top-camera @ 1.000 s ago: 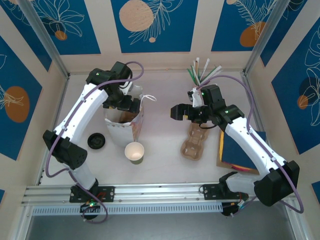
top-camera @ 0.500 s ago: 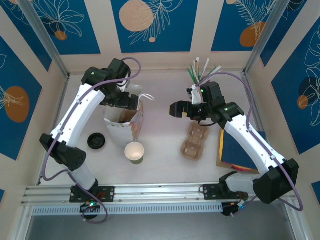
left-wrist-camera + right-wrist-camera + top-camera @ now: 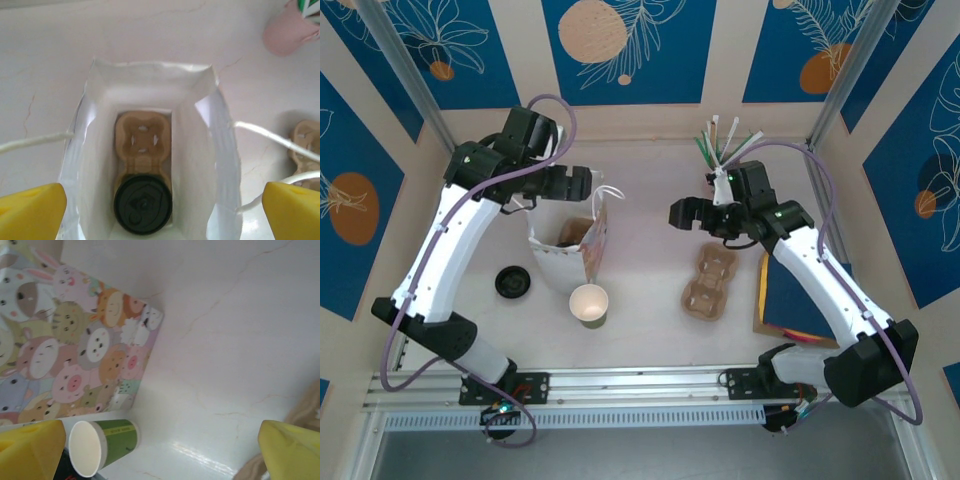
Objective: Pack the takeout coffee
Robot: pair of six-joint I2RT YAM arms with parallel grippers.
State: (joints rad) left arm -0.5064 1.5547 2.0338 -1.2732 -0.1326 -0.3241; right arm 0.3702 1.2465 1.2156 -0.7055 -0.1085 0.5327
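From above, the left gripper (image 3: 582, 184) hangs over the far rim of the gift bag (image 3: 552, 262), jaws spread and empty. The right gripper (image 3: 678, 213), equally spread and empty, hovers well apart, near the spare cup carrier (image 3: 709, 282).

The left wrist view looks down into the bag. The takeout coffee (image 3: 143, 203) stands upright in a cardboard tray (image 3: 142, 134) on the bottom, directly beneath the left gripper, but the next grasp likely falls to the other arm.

In the right wrist view, the lidless green cup (image 3: 102, 445) stands just beside the bag's patterned side.
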